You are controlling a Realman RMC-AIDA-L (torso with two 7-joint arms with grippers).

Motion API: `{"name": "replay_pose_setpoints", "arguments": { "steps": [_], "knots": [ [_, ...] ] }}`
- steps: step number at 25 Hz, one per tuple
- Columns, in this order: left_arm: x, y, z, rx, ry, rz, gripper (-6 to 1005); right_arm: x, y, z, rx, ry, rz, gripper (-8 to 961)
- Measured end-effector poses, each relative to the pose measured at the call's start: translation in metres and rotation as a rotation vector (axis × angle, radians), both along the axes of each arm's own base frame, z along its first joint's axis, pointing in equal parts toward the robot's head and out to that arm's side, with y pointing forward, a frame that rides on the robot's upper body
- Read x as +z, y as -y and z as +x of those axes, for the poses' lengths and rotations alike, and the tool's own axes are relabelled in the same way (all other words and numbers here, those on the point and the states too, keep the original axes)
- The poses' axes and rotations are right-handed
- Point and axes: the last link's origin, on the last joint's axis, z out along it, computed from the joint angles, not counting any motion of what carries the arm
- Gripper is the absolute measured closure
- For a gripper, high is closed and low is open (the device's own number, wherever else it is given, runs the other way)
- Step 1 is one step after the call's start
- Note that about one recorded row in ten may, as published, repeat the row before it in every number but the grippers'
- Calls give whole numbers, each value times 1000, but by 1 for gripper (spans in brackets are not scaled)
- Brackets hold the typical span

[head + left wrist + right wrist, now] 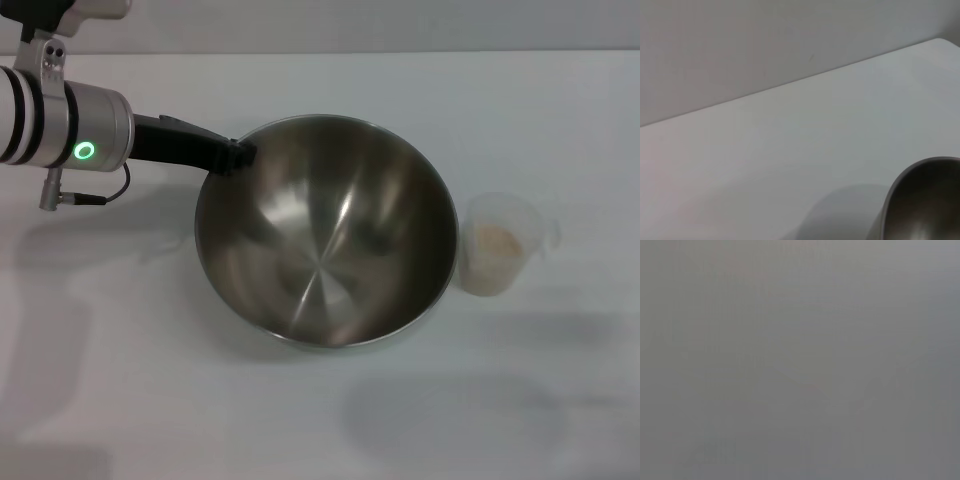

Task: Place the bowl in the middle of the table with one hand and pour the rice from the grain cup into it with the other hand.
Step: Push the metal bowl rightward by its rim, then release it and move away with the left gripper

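Note:
The steel bowl (325, 230) is near the middle of the white table (300, 420); its inside is empty. My left gripper (237, 156) reaches in from the left and is shut on the bowl's back left rim. The bowl's rim also shows in the left wrist view (922, 200). The clear grain cup (497, 245) stands upright just right of the bowl, almost touching it, with pale rice (497, 241) inside. My right gripper is out of view; the right wrist view shows only plain grey.
The table's far edge meets a plain grey wall (765, 45) behind the bowl. The left arm's silver wrist (70, 125) with a green light hangs over the table's back left.

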Motion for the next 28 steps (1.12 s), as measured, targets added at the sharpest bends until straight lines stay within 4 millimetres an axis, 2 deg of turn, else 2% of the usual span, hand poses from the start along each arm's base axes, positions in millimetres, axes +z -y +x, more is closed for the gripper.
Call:
{"name": "replay_pose_setpoints", "arguments": {
  "steps": [12, 16, 18, 21, 26, 27, 28],
  "knots": [
    [-1, -3, -10, 25, 1, 29, 894, 0, -1, 0, 2, 0, -1, 171],
    [2, -5, -8, 15, 1, 49, 885, 0, 0, 0, 0, -1, -1, 172],
    [8, -8, -1, -8, 6, 71, 880, 0, 0, 0, 0, -1, -1, 172],
    [17, -10, 9, -35, 19, 93, 653, 0, 0, 0, 0, -1, 0, 171],
    [43, -11, 34, -153, 31, 189, 482, 1, 1, 0, 1, -1, 5, 171],
    [50, -13, 38, -185, 22, 234, 448, 1, 1, 0, 1, -1, 6, 171],
    [66, -14, 42, -251, 3, 362, 402, 1, 1, 0, 0, 0, 6, 171]
  ]
}}
